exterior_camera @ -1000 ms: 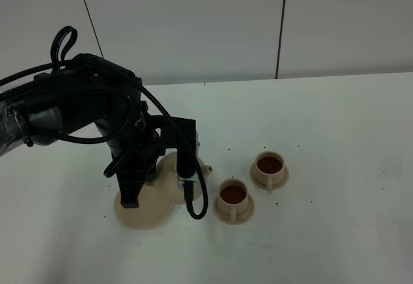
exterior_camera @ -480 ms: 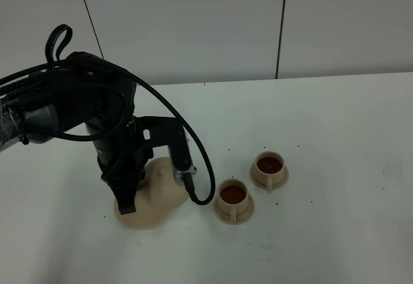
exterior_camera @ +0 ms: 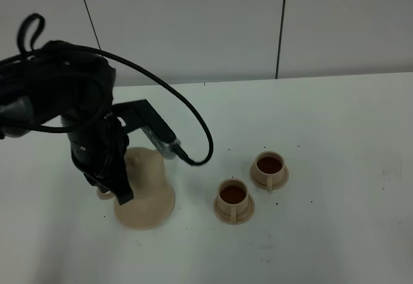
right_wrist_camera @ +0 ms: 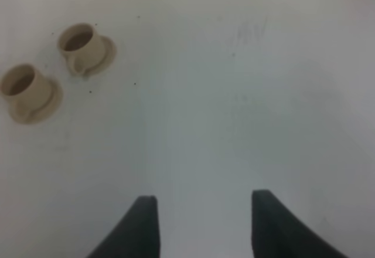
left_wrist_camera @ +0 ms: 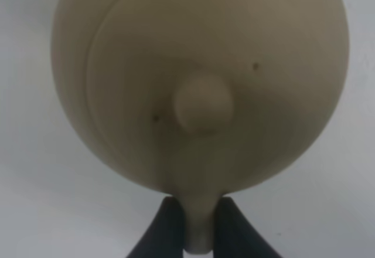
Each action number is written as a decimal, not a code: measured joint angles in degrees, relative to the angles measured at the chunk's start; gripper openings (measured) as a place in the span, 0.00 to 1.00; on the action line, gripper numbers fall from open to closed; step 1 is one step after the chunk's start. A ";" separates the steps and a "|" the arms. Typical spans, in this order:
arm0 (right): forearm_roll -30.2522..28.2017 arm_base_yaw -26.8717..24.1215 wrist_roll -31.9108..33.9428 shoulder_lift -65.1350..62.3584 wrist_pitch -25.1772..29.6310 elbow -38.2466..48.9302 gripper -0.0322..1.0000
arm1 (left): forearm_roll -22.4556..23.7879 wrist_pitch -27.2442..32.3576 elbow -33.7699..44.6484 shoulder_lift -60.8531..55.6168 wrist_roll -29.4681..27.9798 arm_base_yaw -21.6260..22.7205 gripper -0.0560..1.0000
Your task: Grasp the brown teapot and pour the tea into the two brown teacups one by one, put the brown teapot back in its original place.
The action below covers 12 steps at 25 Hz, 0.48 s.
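White worktop (exterior_camera: pixel 335 122). My left claw (left_wrist_camera: pixel 199 226) is clamped on the brown teapot (exterior_camera: pixel 145 174) handle, pot held off its saucer disc (exterior_camera: pixel 151 214); rigid, likely brittle. Filled teacups (exterior_camera: pixel 233 197) stand beside it. Right claw (right_wrist_camera: pixel 205 226) is parted, empty.

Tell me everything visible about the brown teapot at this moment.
The brown teapot is round, squat, light tan and matte, like ceramic. Its lid carries a small round knob. It is held upright in the air, off the flat tan disc, left of both teacups. The left tool is shut on its loop handle. The arm hides its spout.
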 joint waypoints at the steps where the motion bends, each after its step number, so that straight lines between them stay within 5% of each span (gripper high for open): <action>1: 0.00 0.00 0.00 0.00 0.00 0.00 0.38 | 0.00 0.27 0.00 -0.67 -1.98 0.00 0.22; 7: 0.00 0.00 0.00 0.00 0.00 0.00 0.38 | 0.00 1.62 0.23 -1.60 -10.91 0.57 0.22; 12: 0.00 0.00 0.05 0.00 0.00 0.00 0.38 | -0.17 -4.20 5.98 -1.60 -15.97 1.65 0.22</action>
